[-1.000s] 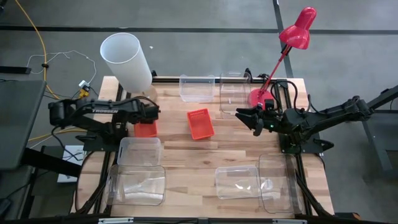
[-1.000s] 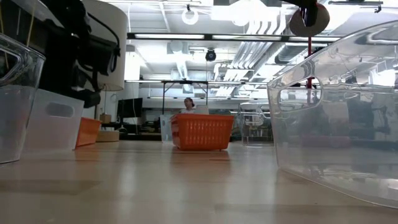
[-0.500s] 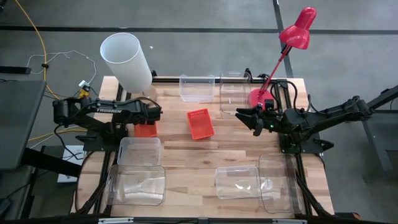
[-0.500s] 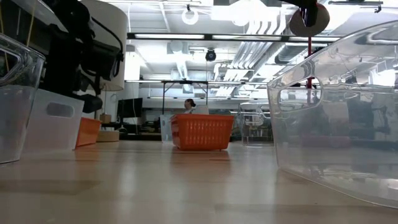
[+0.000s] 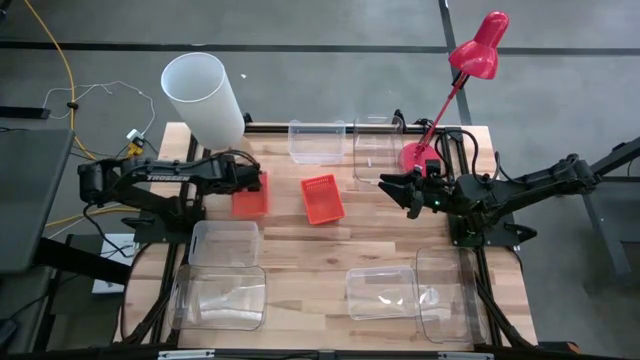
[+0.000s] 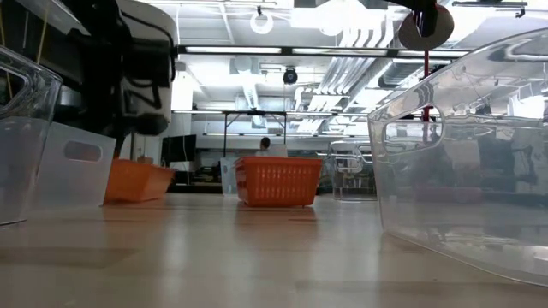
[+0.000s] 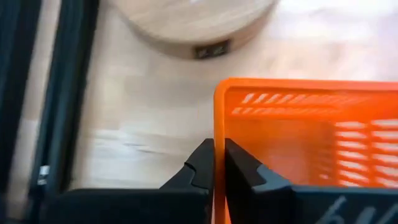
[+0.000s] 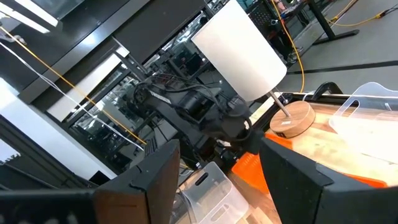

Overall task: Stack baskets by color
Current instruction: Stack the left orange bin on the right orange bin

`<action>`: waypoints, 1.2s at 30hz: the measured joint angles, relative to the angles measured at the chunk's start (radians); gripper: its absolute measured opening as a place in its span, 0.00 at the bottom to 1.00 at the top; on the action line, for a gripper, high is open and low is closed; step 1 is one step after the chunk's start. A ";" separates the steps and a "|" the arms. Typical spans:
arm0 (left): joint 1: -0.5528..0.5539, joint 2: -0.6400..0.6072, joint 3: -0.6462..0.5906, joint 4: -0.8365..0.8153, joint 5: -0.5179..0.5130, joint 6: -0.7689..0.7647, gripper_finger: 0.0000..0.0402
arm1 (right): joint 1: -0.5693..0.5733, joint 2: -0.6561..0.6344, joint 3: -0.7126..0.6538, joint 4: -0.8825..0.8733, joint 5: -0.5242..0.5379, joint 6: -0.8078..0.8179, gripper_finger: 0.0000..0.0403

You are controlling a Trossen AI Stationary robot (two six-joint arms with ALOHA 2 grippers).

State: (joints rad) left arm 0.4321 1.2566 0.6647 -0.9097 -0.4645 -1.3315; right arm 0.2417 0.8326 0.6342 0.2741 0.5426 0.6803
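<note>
Two orange baskets show. One basket (image 5: 251,198) sits at the table's left, under my left gripper (image 5: 248,184), which is shut on its wall. The other orange basket (image 5: 322,198) rests on its base at the table's middle, open side up. My right gripper (image 5: 398,187) hovers open above the table right of that basket, holding nothing. Clear bins stand around: two at the far edge (image 5: 318,140) (image 5: 372,150), two at the near left (image 5: 222,243) (image 5: 222,297), two at the near right (image 5: 382,293) (image 5: 445,295). My left gripper pinches one side wall of the orange basket at its rim (image 7: 218,127), one finger (image 7: 202,167) outside the wall and the other inside the basket. The fingers come slanting down from the table's left. The basket (image 6: 137,180) sits tilted in the hold.
A white cylinder lamp shade (image 5: 205,98) on a round wooden base stands at the far left corner, close behind my left gripper. A red desk lamp (image 5: 470,60) rises at the far right. Bare wood lies between the two near groups of clear bins.
My left gripper has shut on the orange basket's wall and gone a little toward the table's middle, tipping up. The basket has come out from under the arm toward the other orange basket and now stands tilted.
</note>
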 joint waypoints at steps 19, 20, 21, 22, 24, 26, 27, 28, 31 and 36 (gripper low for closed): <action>-0.204 -0.067 0.196 0.542 -0.108 0.030 0.00 | 0.000 0.000 0.000 0.000 0.034 0.015 0.52; -0.223 -0.049 0.196 0.596 -0.108 0.019 0.00 | 0.000 0.000 0.000 0.000 0.034 0.015 0.52; -0.242 -0.028 0.196 0.648 -0.107 0.009 0.00 | 0.000 0.000 0.000 -0.001 0.034 0.015 0.52; -0.261 -0.002 0.196 0.694 -0.106 -0.001 0.00 | 0.000 0.000 0.000 0.000 0.034 0.015 0.52; -0.293 0.050 0.196 0.745 -0.099 -0.030 0.00 | 0.000 0.000 0.000 -0.001 0.034 0.015 0.52; -0.317 0.107 0.216 0.745 -0.096 -0.075 0.00 | 0.000 0.000 0.000 -0.001 0.034 0.015 0.52; -0.325 0.133 0.231 0.734 -0.094 -0.089 0.00 | 0.000 0.000 0.000 -0.001 0.034 0.015 0.52; -0.327 0.152 0.247 0.721 -0.093 -0.094 0.00 | 0.000 0.000 0.000 -0.002 0.034 0.015 0.52; -0.330 0.197 0.310 0.690 -0.113 -0.097 0.00 | 0.000 0.000 0.000 -0.007 0.034 0.018 0.52; -0.330 0.278 0.383 0.630 -0.189 -0.167 0.00 | 0.000 0.000 0.000 -0.011 0.034 0.018 0.52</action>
State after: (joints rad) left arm 0.1019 1.5346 1.0482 -0.2802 -0.6531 -1.4981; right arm 0.2418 0.8326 0.6342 0.2628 0.5766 0.6983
